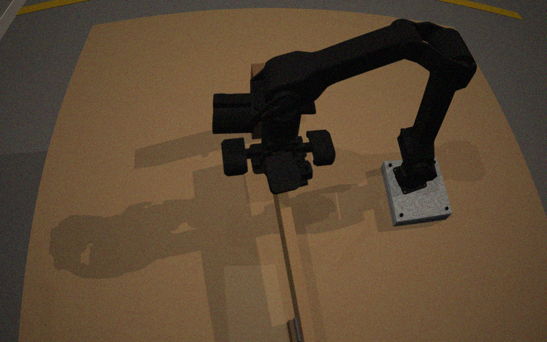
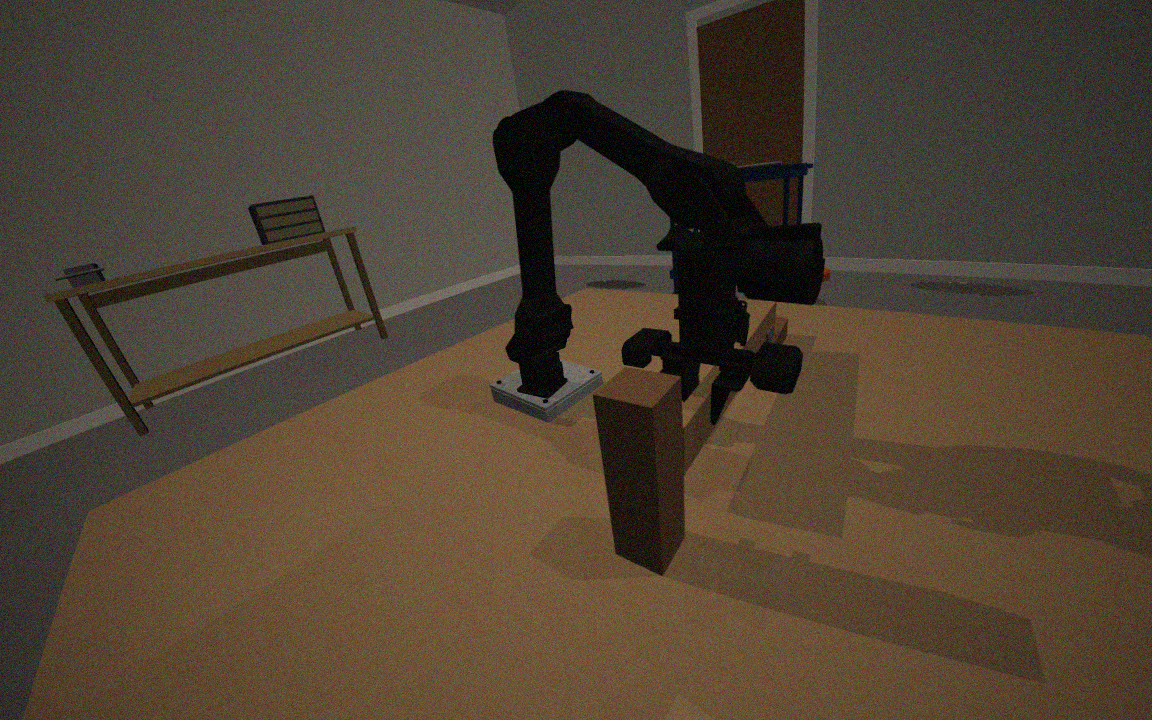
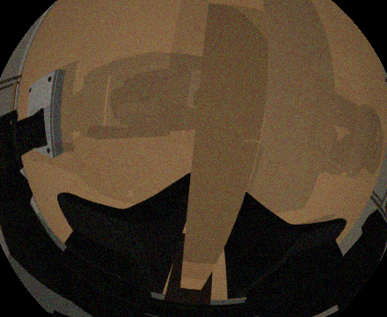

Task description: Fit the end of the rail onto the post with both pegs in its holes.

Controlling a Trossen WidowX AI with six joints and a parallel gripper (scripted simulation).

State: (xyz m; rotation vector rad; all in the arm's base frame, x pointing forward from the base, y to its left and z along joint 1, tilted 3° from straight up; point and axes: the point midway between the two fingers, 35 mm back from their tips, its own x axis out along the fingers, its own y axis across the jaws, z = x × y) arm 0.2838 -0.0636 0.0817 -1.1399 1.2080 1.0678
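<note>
rail: the long wooden rail (image 1: 284,246) (image 2: 699,437) (image 3: 217,176) is running from the middle toward the bottom of the top view; its near end is sitting partly behind the post in the middle of the exterior view
fingers: the black fingers (image 2: 720,400) are pinching the rail, nearly closed, with only its thin width between them
step: the arm seems to be holding the near end up and lining it up with the pegs
next move: it is probably needing small height and turn fixes, then a straight, gentle push to the post; letting go is coming last
fit: the post is hiding the pegs and holes, so I cannot tell if they are meeting
post: the short wooden post (image 1: 258,70) (image 2: 641,456) (image 3: 195,296) is standing upright, a square brown block with a flat top and sharp edges
far end: it seems to be resting in the shiny gray bracket (image 1: 297,328) at the bottom of the top view, on the wooden footboard block (image 1: 291,330)
base: the arm is standing on a speckled gray square plate (image 1: 426,206) (image 2: 582,380) (image 3: 56,119) with dark round dots
worktop: the tan worktop (image 1: 160,76) (image 2: 311,573) (image 3: 136,26) is looking flat and grainy, with shadows lying across it
</note>
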